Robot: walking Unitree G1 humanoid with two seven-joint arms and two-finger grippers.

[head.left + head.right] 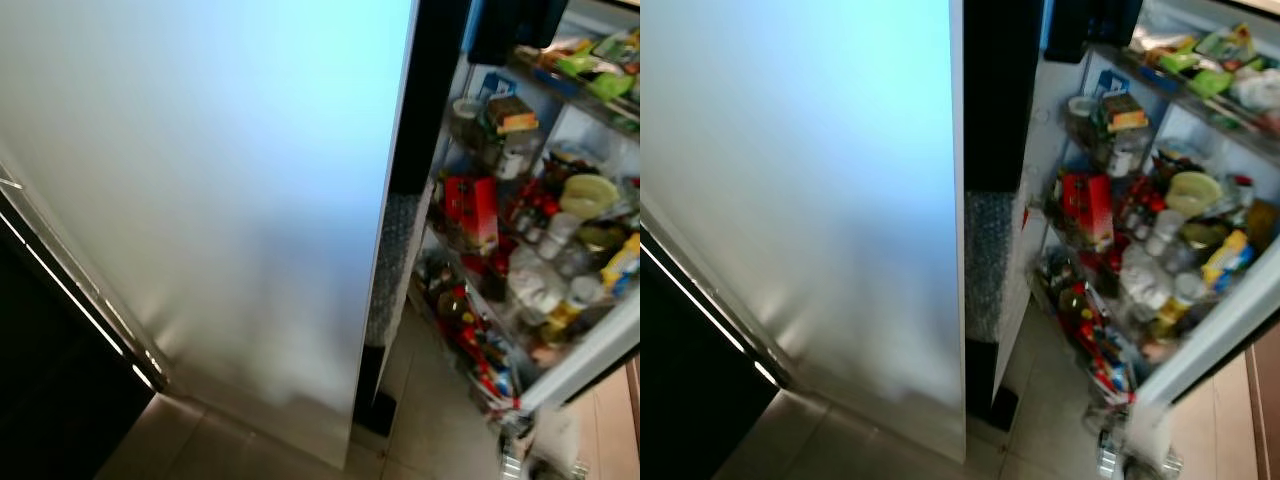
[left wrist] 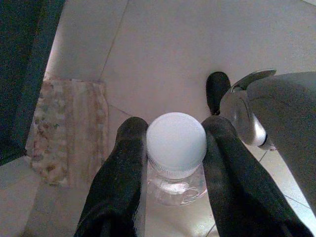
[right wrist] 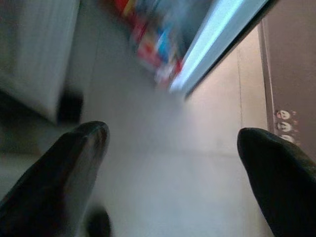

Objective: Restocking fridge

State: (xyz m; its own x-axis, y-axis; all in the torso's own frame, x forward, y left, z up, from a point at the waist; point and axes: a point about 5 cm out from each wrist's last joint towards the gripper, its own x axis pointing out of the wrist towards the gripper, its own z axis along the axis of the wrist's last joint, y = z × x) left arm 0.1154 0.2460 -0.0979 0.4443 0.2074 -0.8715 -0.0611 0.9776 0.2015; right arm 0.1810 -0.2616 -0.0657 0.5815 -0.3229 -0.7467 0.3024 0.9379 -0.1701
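The fridge stands open before me, its pale left door closed and its right door swung wide, racks crammed with jars, bottles and packets. In the left wrist view my left gripper is shut on a clear bottle with a white cap, held above the tiled floor. My right gripper hangs open over the floor tiles near the foot of the open door, nothing between its fingers.
A dark cabinet with a metal edge stands at my left. A patterned mat lies on the floor under the left arm. Bubble wrap covers part of the fridge's centre edge. Beige floor tiles lie before the fridge.
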